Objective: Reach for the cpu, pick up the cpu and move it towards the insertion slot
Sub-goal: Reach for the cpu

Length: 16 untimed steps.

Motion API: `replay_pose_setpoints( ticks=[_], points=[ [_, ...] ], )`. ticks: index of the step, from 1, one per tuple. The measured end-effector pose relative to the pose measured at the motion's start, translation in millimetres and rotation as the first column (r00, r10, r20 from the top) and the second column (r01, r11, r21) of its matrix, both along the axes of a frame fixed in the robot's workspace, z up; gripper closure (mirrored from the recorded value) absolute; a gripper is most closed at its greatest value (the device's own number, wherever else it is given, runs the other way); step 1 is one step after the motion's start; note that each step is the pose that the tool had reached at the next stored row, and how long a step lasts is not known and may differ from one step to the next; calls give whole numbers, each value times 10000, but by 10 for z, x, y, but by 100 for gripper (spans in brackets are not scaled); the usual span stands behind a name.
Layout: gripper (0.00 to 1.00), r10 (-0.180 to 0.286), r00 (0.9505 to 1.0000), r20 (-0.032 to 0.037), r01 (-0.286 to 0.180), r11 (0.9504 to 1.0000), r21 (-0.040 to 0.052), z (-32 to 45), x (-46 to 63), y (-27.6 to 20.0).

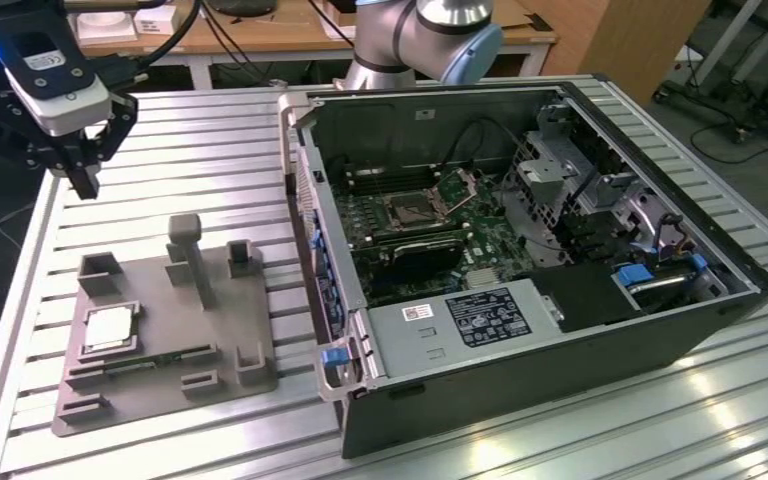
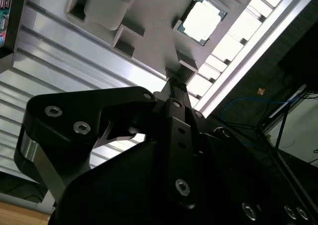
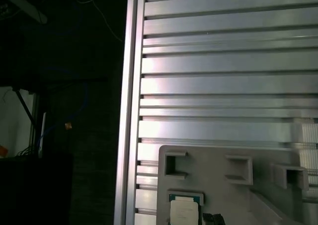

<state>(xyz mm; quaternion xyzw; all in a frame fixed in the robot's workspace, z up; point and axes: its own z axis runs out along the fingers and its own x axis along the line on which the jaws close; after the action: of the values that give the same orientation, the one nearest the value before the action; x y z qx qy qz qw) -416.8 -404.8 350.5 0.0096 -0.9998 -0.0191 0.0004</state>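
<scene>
First wrist view: cpu [image 3: 184,211] in gray fixture [image 3: 208,185], cut off at edge.

exterior view: set high and off my arm, looking obliquely down over the bench [image 1: 197,150]; wide enough to take in the open computer case [image 1: 598,360], the grey holder [image 1: 224,300] and my gripper [image 1: 84,185].
second wrist view: just behind my gripper, facing along it to the holder below.
first wrist view: facing down on the bench slats and the bench's edge.
shared: all three views see the holder pocket with the cpu [image 2: 202,20]; both wrist views also see the bench's edge.
</scene>
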Motion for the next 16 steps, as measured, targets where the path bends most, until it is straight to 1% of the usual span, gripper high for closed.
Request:
replay_pose_setpoints(
  ticks=[16],
  points=[
    [89,0,10000,0,0,10000,0,-4,-6,0]
  ],
)
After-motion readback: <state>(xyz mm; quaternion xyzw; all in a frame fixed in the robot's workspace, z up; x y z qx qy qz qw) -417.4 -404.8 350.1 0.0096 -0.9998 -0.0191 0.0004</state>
